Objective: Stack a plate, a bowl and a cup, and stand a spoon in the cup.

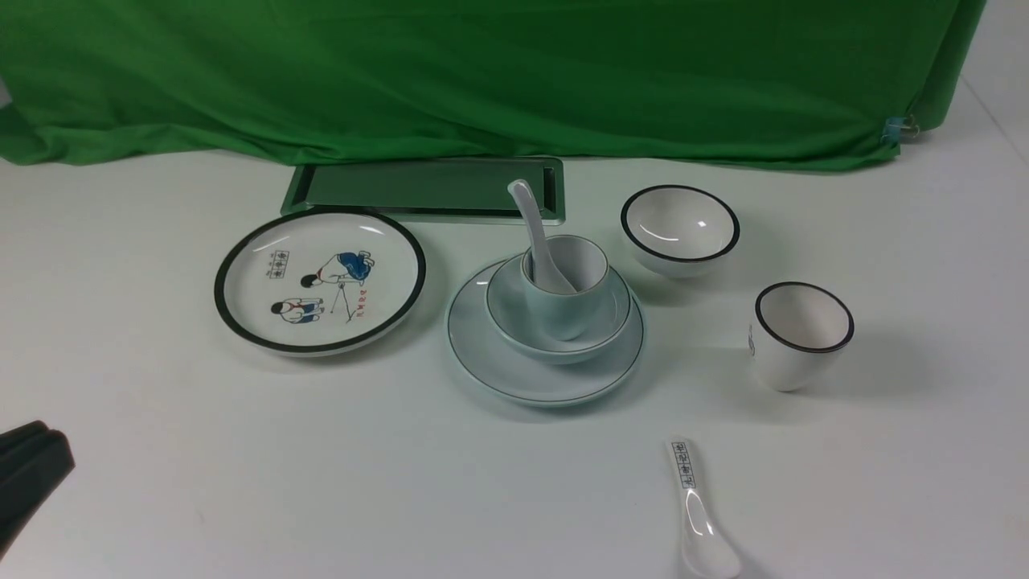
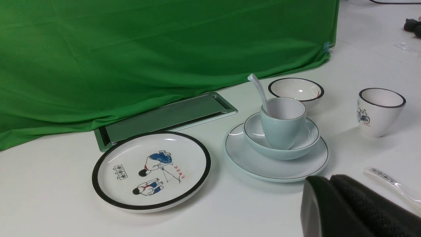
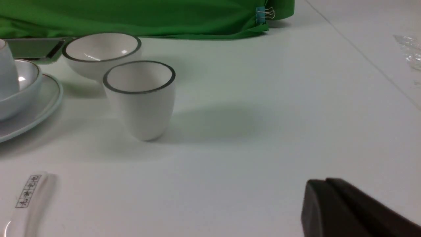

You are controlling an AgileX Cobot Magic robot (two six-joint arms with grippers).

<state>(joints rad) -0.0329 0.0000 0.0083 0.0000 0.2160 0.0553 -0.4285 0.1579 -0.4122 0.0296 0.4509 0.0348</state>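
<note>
Front view: left fingers point(image 1: 36, 458) pressed together, empty, high over near-left surface point(image 1: 241, 450). Right fingers point(image 3: 325, 197) likewise together, empty, out of front view. Centre: spoon point(image 1: 532, 229) leaning in cup point(image 1: 564, 289), cup in bowl point(image 1: 514, 314), bowl on plate point(image 1: 498, 362).

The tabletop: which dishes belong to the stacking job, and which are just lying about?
Job:
pale blue-green plate
pale blue-green shallow bowl
pale blue-green cup
plain white spoon

Lying about:
cartoon plate
black-rimmed white bowl
black-rimmed white cup
printed-handle spoon
</note>
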